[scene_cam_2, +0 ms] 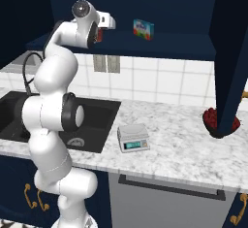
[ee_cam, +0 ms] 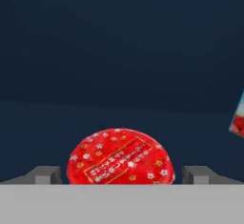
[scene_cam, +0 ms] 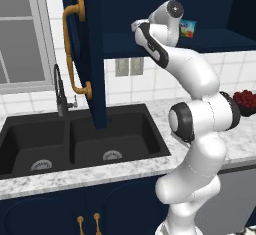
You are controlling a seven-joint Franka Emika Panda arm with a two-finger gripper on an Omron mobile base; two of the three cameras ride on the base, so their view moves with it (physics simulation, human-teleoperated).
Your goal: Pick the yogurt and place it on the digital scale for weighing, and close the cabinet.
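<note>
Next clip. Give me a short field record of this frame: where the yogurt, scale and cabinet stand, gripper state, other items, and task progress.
yogurt: on the cabinet shelf, between the two fingertips
gripper: open, reaching into the cabinet, one finger on each side of the yogurt, not yet closed on it
scale: on the counter right of the sink, nothing on it
cabinet: doors open
carton: on the same shelf, to the right of the gripper
sink: dark double basin
bowl: red fruit, on the counter
progress: yogurt not picked; cabinet not closed
</note>
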